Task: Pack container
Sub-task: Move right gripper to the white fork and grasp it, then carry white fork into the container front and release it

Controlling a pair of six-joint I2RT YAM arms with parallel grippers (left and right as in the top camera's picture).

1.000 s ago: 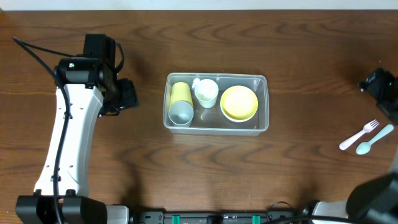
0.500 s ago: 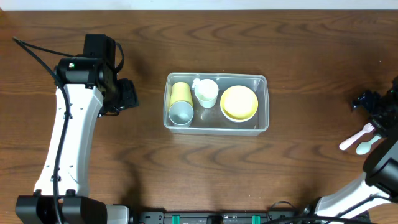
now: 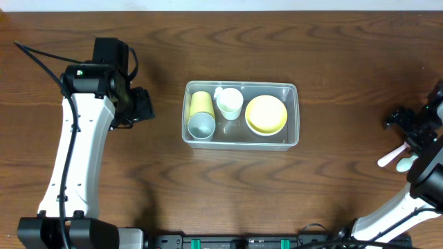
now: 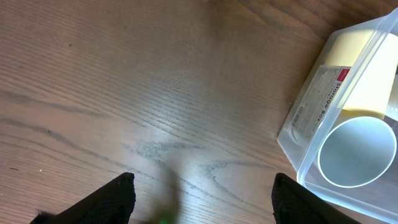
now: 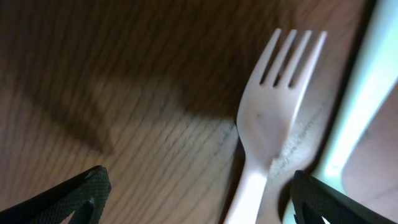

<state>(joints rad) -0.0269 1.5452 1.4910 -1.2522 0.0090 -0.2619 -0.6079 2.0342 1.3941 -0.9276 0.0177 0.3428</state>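
- The brown wooden surface (image 3: 221, 187) is carrying everything in view.
- The white left arm (image 3: 76, 159) is reaching up the left side of the overhead view, ending well apart from the packed things.
- The container (image 3: 235, 140), a clear rectangular tub, is sitting at the middle of the surface, its long side running left to right.
- A yellow bowl (image 3: 266, 114) is resting in the container's right half.
- A yellow cup (image 3: 201, 102) is lying in the left end of the container, with a pale grey cup (image 3: 202, 126) just beside it and a white cup (image 3: 230, 102) sitting between them and the bowl.
- The left tool (image 4: 204, 193) is hovering over bare wood near the container's left end, its jaws standing wide apart and gripping nothing.
- The right tool (image 5: 202, 190) is hanging open low over the far right of the surface, a finger on either side of a fork's handle (whether it is touching cannot be told).
- The pale pink fork (image 5: 273, 118) is lying flat on the wood.
- A pale blue spoon (image 5: 354, 106) is lying right beside the fork.
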